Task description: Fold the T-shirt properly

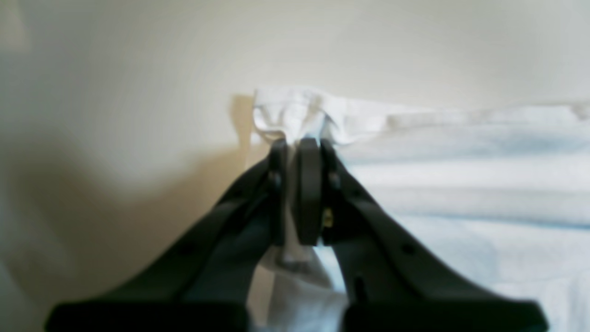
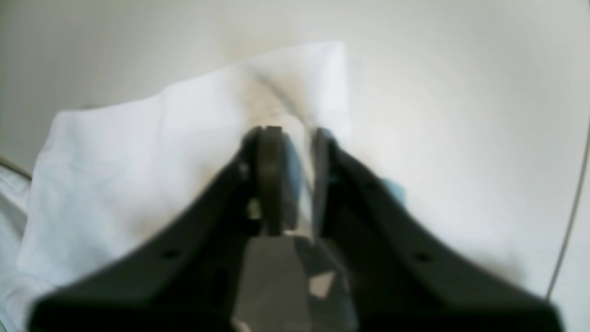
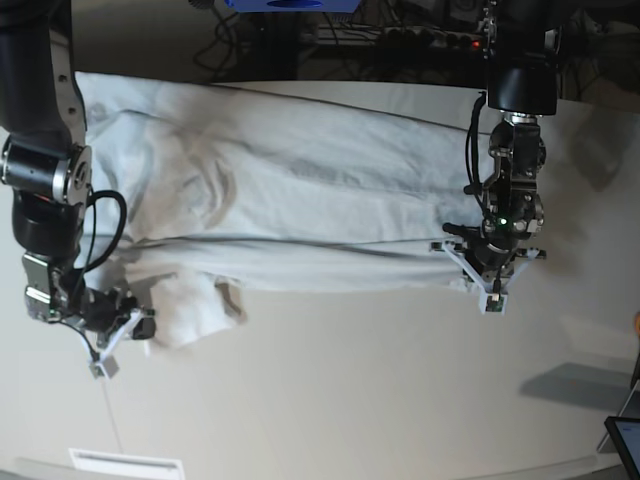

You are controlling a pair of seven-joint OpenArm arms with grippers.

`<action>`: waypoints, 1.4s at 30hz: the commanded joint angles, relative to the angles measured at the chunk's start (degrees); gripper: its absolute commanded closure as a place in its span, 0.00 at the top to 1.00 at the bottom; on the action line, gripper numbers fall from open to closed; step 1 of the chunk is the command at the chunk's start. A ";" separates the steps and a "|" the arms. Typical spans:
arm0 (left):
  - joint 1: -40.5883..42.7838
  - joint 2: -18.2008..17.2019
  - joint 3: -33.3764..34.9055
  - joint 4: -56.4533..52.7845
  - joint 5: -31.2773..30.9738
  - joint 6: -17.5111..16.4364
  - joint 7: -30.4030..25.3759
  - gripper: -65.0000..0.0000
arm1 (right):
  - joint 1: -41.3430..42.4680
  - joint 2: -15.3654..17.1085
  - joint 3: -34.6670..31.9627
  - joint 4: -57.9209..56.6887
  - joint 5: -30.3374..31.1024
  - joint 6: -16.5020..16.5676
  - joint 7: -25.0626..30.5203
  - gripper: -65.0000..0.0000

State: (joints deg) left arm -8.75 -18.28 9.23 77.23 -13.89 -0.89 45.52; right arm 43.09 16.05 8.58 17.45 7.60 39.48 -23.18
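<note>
The white T-shirt [image 3: 320, 190] lies spread across the far half of the off-white table [image 3: 350, 380], wrinkled, with one sleeve [image 3: 195, 305] bunched toward the near left. On the right side of the base view, my left gripper [image 3: 489, 295] is at the shirt's near right corner. In the left wrist view this gripper [image 1: 295, 143] is shut on a pinch of T-shirt [image 1: 461, 184] cloth. My right gripper [image 3: 143, 324] sits low at the sleeve's left edge. In the right wrist view it [image 2: 299, 136] is closing on a fold of the T-shirt [image 2: 138, 161].
Cables and a power strip [image 3: 440, 40] run along the table's far edge beside a blue object [image 3: 290, 4]. A screen corner [image 3: 625, 440] shows at the lower right. A white label [image 3: 125, 463] lies at the near edge.
</note>
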 commanded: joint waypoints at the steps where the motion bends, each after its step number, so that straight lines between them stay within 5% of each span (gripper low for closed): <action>1: 0.18 -0.57 -0.22 -0.26 0.75 0.31 3.41 0.00 | 1.70 0.61 -0.10 0.53 0.18 0.52 -0.07 0.00; 9: 0.18 -0.49 -0.22 -0.26 0.75 0.31 3.41 0.00 | 2.05 0.96 0.17 1.05 0.27 0.52 -0.60 0.00; 14: 0.18 -0.49 -0.22 -0.26 0.75 0.31 3.41 0.00 | 2.05 1.04 0.26 7.29 0.27 0.52 -7.28 0.00; 29: 0.09 -0.49 -0.14 -0.18 0.75 0.31 3.67 0.00 | -17.38 -1.59 2.98 61.45 0.54 0.52 -36.73 0.00; 42: 1.33 -0.84 -0.31 8.35 0.75 0.49 3.76 0.00 | -28.10 -5.11 8.17 91.16 0.54 0.52 -52.56 0.00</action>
State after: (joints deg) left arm -6.31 -18.44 9.15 84.44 -13.54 -0.67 50.13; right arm 13.56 10.22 16.40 107.87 8.60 39.97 -76.58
